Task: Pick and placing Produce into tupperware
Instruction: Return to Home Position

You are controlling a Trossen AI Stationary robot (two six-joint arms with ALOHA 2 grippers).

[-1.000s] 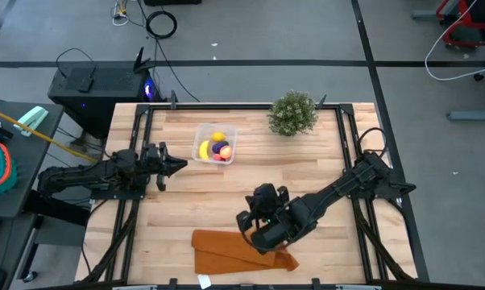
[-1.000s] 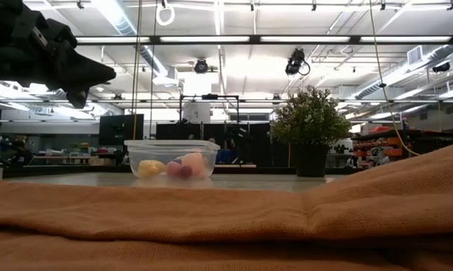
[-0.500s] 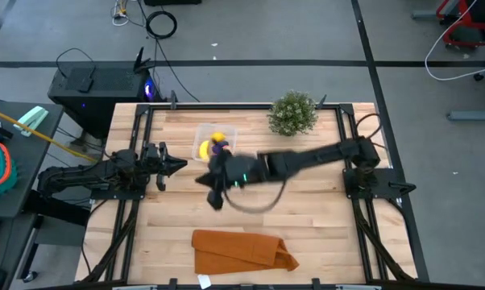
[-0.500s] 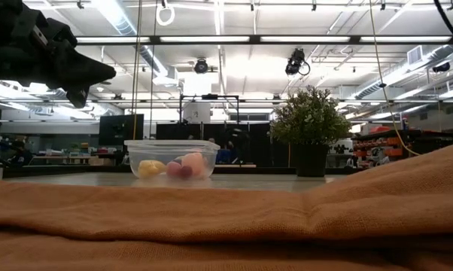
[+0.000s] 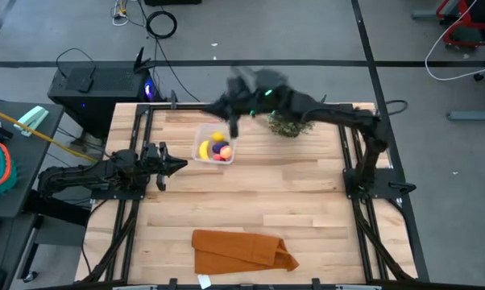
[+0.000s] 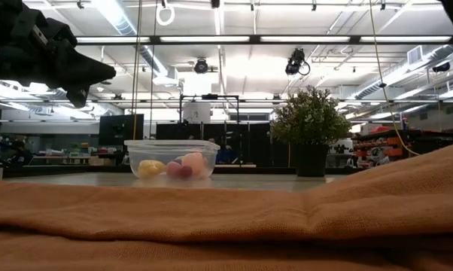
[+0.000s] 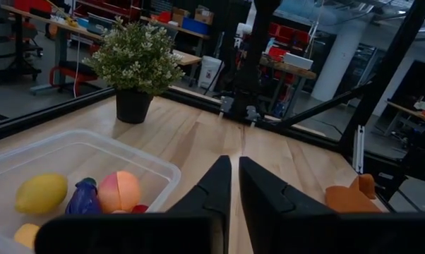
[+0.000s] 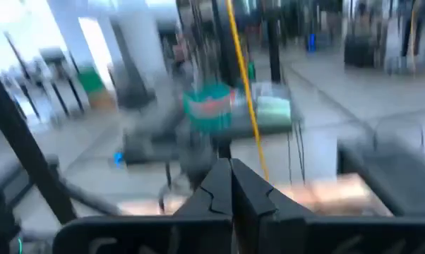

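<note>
Right claw (image 8: pixel 231 169) swung rearward — clenched, beside tupperware (image 5: pixel 204 129), arm crossing plant (image 5: pixel 289 127), left claw (image 5: pixel 178 166) clenched

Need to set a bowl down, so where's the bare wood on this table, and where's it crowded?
Widest bare wood: the table's middle, between the tupperware, the orange cloth and the right arm's base, plus the near-right corner beside the cloth. Crowded: the far half, where the left end effector, tupperware, plant and the right arm overhead gather.

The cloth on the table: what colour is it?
The cloth is plain orange-brown; the high view shows it best.
</note>
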